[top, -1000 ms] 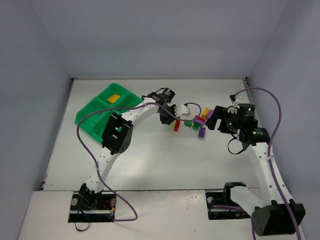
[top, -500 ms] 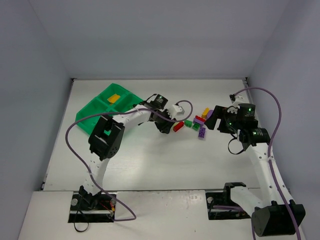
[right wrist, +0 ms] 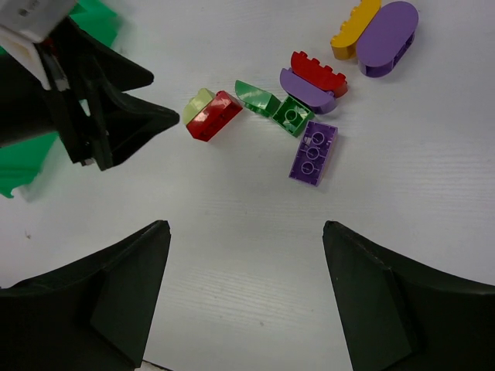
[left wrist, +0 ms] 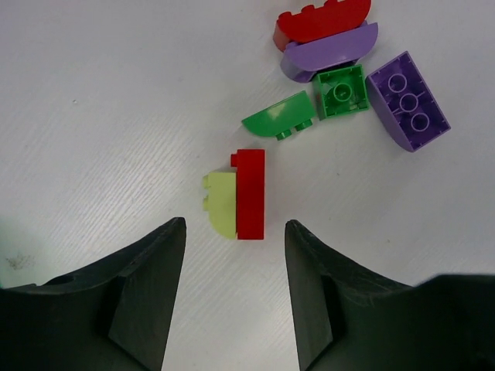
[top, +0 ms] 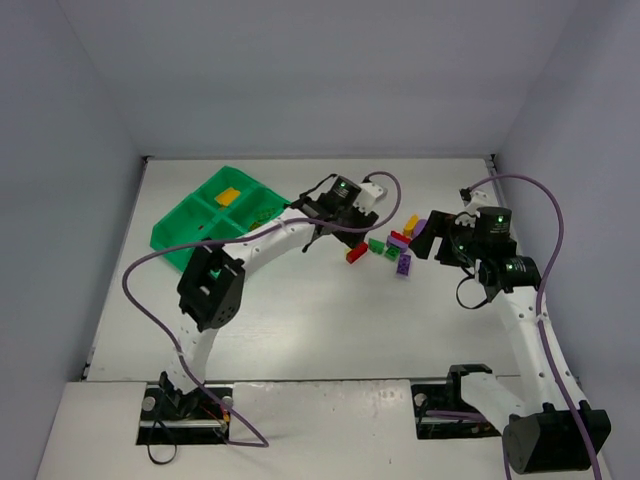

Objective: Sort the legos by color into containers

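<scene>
A red brick (left wrist: pixel 250 193) with a lime brick (left wrist: pixel 222 205) against its side lies on the table just ahead of my left gripper (left wrist: pixel 236 222), which is open and holds nothing. Beyond lie a green curved brick (left wrist: pixel 280 122), a green square brick (left wrist: pixel 343 91), a purple brick (left wrist: pixel 407 100), and a red brick on a purple curved one (left wrist: pixel 329 52). A yellow brick (right wrist: pixel 354 31) and a purple oval brick (right wrist: pixel 387 27) sit farther off. My right gripper (right wrist: pixel 245 226) hovers open and empty, short of the cluster (top: pixel 392 245). From above, my left gripper (top: pixel 330 235) is close to the red brick (top: pixel 356 252).
The green tray (top: pixel 160 238) stands at the back left with one yellow brick (top: pixel 228 196) in a far compartment. A corner of the tray (right wrist: pixel 100 15) shows behind the left gripper. Purple cables loop over both arms. Walls close in the table on three sides.
My left gripper, shut beside the red and lime bricks a second ago, has opened and risen while its wrist swung round. The right arm has stayed put.
</scene>
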Action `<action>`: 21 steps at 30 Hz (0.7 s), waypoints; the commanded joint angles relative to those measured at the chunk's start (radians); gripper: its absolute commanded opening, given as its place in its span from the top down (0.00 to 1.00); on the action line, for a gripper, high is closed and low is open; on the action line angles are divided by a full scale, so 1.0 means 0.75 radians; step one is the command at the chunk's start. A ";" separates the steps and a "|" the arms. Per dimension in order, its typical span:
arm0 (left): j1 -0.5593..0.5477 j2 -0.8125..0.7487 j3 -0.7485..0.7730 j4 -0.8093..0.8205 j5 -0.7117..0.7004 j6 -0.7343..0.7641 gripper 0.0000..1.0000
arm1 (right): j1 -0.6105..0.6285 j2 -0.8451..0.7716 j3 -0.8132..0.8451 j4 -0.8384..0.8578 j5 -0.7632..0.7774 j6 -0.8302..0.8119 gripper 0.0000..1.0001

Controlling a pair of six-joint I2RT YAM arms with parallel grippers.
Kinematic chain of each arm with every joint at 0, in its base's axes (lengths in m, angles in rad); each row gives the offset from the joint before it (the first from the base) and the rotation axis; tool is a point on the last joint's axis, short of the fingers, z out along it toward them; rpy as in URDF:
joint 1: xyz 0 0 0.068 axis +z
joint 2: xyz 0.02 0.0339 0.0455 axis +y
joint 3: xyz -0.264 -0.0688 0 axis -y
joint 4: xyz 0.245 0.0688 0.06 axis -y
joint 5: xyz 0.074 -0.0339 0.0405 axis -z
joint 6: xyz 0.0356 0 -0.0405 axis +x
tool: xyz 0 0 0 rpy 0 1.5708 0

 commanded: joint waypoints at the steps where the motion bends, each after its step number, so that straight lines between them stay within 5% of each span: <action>1: -0.071 0.035 0.104 -0.052 -0.174 -0.010 0.51 | 0.000 0.011 0.024 0.081 0.007 0.007 0.23; 14: -0.126 0.237 0.284 -0.159 -0.454 0.021 0.51 | 0.000 0.001 0.005 0.081 0.005 0.007 0.23; 21: -0.130 0.309 0.329 -0.165 -0.455 0.019 0.51 | 0.000 -0.001 0.003 0.081 0.001 0.007 0.23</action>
